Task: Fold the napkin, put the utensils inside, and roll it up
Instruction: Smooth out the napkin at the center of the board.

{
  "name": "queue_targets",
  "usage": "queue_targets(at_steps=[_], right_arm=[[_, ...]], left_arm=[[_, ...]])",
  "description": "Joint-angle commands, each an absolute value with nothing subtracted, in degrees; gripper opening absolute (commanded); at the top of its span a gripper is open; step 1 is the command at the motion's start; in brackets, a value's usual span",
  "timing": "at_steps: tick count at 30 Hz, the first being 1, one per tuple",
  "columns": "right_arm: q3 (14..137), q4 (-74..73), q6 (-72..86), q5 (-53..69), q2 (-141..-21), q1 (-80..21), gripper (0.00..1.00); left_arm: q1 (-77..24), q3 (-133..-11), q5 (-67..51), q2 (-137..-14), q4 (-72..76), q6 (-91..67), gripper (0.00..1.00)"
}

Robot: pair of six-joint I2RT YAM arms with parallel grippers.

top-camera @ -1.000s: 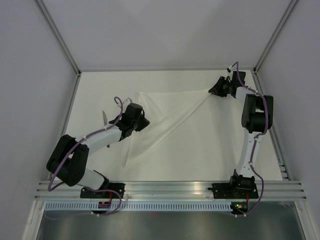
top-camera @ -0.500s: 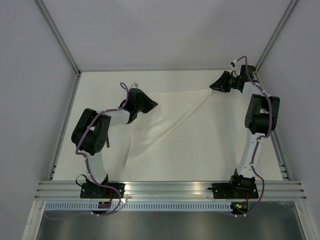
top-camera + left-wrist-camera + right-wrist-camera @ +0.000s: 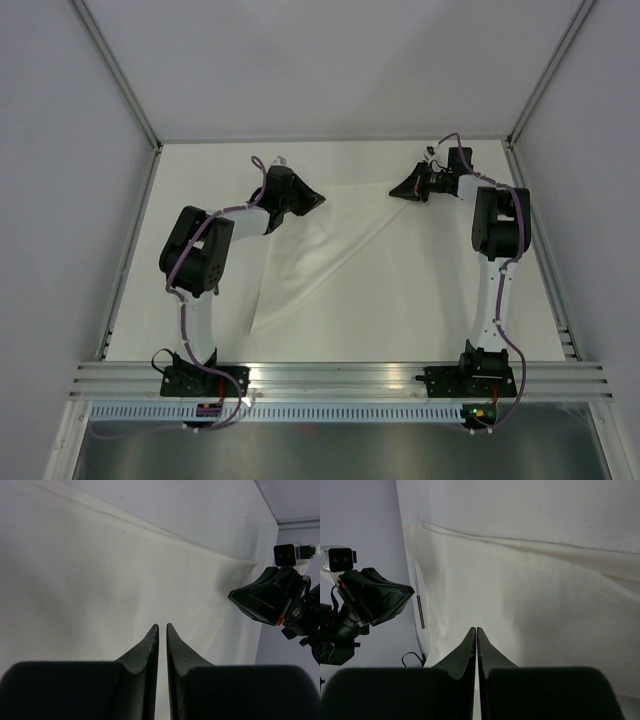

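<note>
vs a second earlier: left gripper [image 3: 318,199] swung up and inward from mid-napkin toward the far side. Right gripper [image 3: 393,190] came in from the far right corner, so the two ended much closer together. The left elbow swung inward and toward the far side.

Napkin [image 3: 330,250] sat on the far-centre part of the table [image 3: 430,310], its far edge lying flat between the two grippers. One taut diagonal ridge ran from the right gripper down to the near-left corner, which lay on the table.

Left fingers [image 3: 150,645] were nearly closed, nothing between them, above the napkin. Right fingers [image 3: 465,650] were pressed tight together over the cloth, holding nothing.

Cloth was matte, fine woven, with soft creases and a hemmed edge. Fingers were black, matte, tapered wedges. Arm links were white with black joints and a purple cable.
</note>
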State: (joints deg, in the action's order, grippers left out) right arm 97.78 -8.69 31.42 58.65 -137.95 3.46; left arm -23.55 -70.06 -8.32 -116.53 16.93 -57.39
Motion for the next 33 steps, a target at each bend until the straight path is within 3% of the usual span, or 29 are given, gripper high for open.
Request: queue_targets(at_steps=[1, 5, 22, 33], right_arm=[[98.4, -9.6, 33.8, 56.8, -139.0, 5.0, 0.05], [97.7, -11.3, 34.2, 53.2, -139.7, 6.1, 0.00], [99.6, -16.8, 33.5, 46.1, -142.2, 7.6, 0.00], [99.6, -16.9, 33.8, 44.9, -142.7, 8.3, 0.00]], left_arm=[[-23.4, -72.8, -9.2, -118.4, 13.5, -58.8, 0.15], [-22.7, -73.3, -8.1, -119.4, 10.0, -59.4, 0.15], [-16.1, -70.6, -4.6, -115.8, 1.1, -57.1, 0.24], [-13.4, -69.3, -0.2, -110.8, -4.8, -52.9, 0.48]])
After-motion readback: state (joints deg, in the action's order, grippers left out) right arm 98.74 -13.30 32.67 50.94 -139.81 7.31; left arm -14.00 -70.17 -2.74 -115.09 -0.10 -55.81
